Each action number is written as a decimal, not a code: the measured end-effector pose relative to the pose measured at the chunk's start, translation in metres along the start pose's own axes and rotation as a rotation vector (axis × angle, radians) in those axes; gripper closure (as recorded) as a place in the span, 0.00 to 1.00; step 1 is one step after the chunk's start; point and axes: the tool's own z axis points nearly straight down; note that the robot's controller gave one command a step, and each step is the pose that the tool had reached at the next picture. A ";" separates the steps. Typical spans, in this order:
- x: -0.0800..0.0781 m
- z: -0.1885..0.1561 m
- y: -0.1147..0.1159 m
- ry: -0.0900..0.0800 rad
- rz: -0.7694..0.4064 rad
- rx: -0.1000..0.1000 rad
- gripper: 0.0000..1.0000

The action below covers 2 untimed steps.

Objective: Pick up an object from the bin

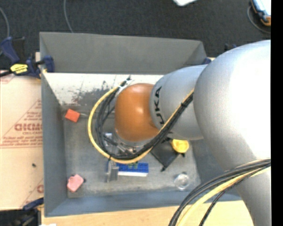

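Observation:
My gripper [113, 170] reaches down near the bin's front wall, left of the middle, largely hidden under the arm's wrist. Right beside it on the floor lies a flat blue and white item [133, 169], touching or nearly touching the gripper's right side. A black angular piece [167, 158] lies just right of that, partly under the arm. A yellow rounded thing [180, 146] sits behind the black piece.
An orange block [71, 115] lies at the left, towards the back. A pink lump [75, 183] rests in the front left corner. A clear round thing [181, 180] sits at the front right. The arm covers the back part of the bin's right half.

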 end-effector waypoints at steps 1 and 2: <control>-0.002 -0.001 -0.071 -0.001 0.019 0.001 0.00; 0.043 -0.002 -0.082 -0.001 -0.085 0.000 1.00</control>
